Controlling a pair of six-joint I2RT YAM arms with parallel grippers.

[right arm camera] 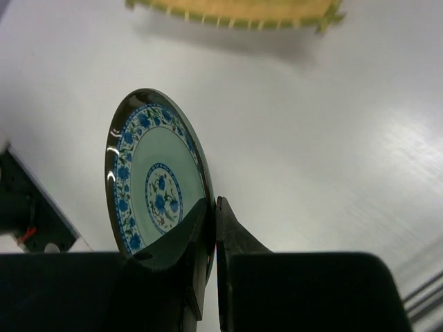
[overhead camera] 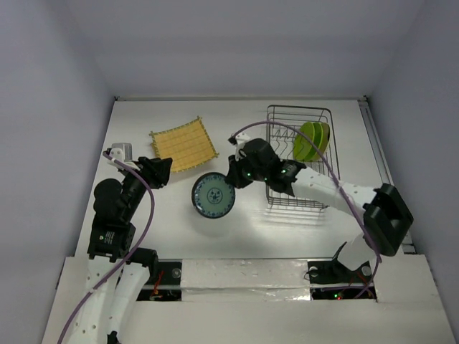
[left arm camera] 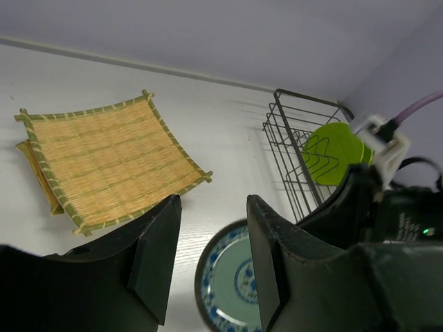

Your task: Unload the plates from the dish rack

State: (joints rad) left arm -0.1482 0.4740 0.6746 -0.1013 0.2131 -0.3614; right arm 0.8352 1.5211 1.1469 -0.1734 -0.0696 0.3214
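Note:
My right gripper [overhead camera: 231, 179] is shut on the rim of the teal patterned plate [overhead camera: 213, 196] and holds it over the table, left of the black wire dish rack [overhead camera: 299, 115]. In the right wrist view the plate [right arm camera: 156, 181] stands on edge between the fingers [right arm camera: 239, 238]. Lime green plates [overhead camera: 311, 140] stand upright in the rack's far right part. My left gripper [overhead camera: 163, 172] is open and empty, left of the teal plate [left arm camera: 228, 283], which shows between its fingers [left arm camera: 156, 249]. The green plates [left arm camera: 336, 152] and the rack [left arm camera: 294, 149] also show in the left wrist view. No cream plate is in view.
A square woven bamboo mat [overhead camera: 183, 143] lies on the white table at the back left, also in the left wrist view [left arm camera: 104, 159]. The right arm [overhead camera: 337, 190] reaches across the rack's near end. White walls close the table at the back and sides.

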